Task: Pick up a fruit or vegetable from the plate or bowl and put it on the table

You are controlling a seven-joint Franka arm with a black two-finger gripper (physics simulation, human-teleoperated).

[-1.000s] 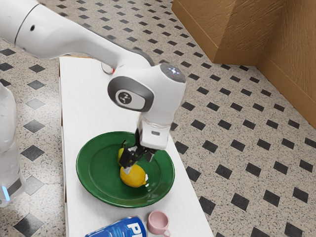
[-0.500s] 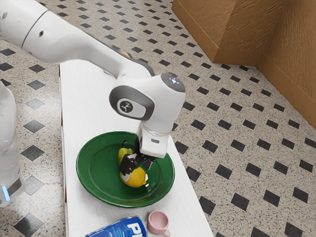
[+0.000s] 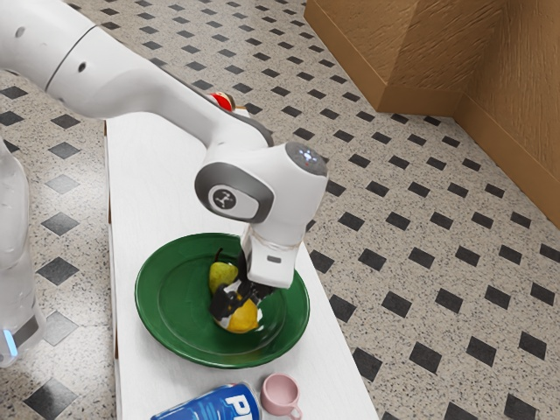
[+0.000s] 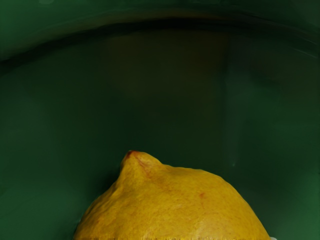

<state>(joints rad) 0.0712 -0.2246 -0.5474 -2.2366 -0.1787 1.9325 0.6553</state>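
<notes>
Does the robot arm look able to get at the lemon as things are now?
Probably yes: the gripper is right down at the lemon, and nothing else lies over it. The pear sits close by, but doesn't seem to block the way.

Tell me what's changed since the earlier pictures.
My gripper has moved down, lower around the lemon. Whether it has taken hold, I can't tell. The lemon hasn't visibly left its place in the green dish; the pear, blue can and pink cup stayed put.
</notes>
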